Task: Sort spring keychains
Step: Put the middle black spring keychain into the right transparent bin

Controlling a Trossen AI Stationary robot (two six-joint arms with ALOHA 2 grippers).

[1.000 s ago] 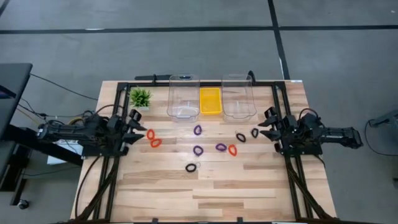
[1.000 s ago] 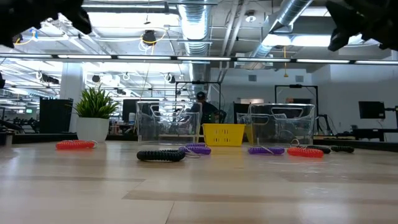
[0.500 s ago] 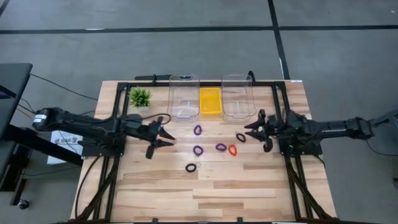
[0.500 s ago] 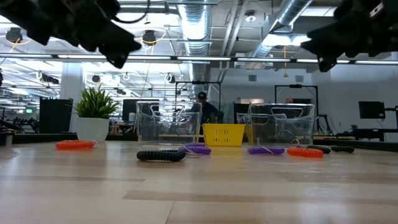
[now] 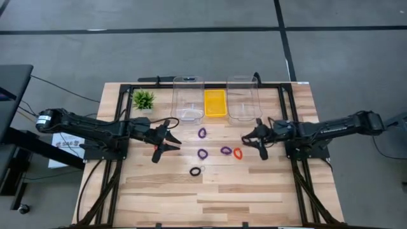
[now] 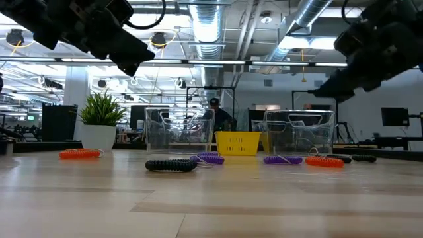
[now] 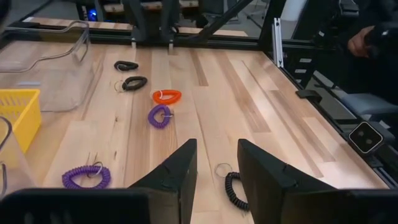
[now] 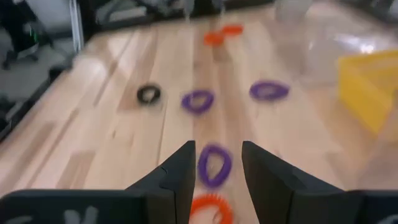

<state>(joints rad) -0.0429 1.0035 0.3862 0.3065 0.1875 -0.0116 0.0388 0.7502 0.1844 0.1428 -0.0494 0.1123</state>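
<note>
Several coiled keychains lie flat on the wooden table. In the high view I see purple ones (image 5: 201,133), (image 5: 203,153), (image 5: 226,151), a red-orange one (image 5: 238,153) and a black one (image 5: 195,171). My left gripper (image 5: 168,141) hovers open over the left-middle of the table, covering most of the red-orange pair there (image 5: 156,147). In its wrist view a black keychain (image 7: 235,190) lies just ahead of its fingers. My right gripper (image 5: 253,143) hovers open right of centre. Its wrist view shows a purple keychain (image 8: 214,165) on the table ahead, between the fingers.
Two clear bins (image 5: 187,98), (image 5: 244,98) stand along the far edge with a yellow basket (image 5: 215,103) between them. A small green plant (image 5: 144,99) sits at the far left. The near half of the table holds only the black keychain. A person shows in the room behind (image 6: 213,106).
Both arms have reached out from the table's side edges toward its middle. The left gripper has moved right over the red-orange pair. The right gripper has moved left toward the purple and red-orange keychains and has come down lower. No keychain has moved.
</note>
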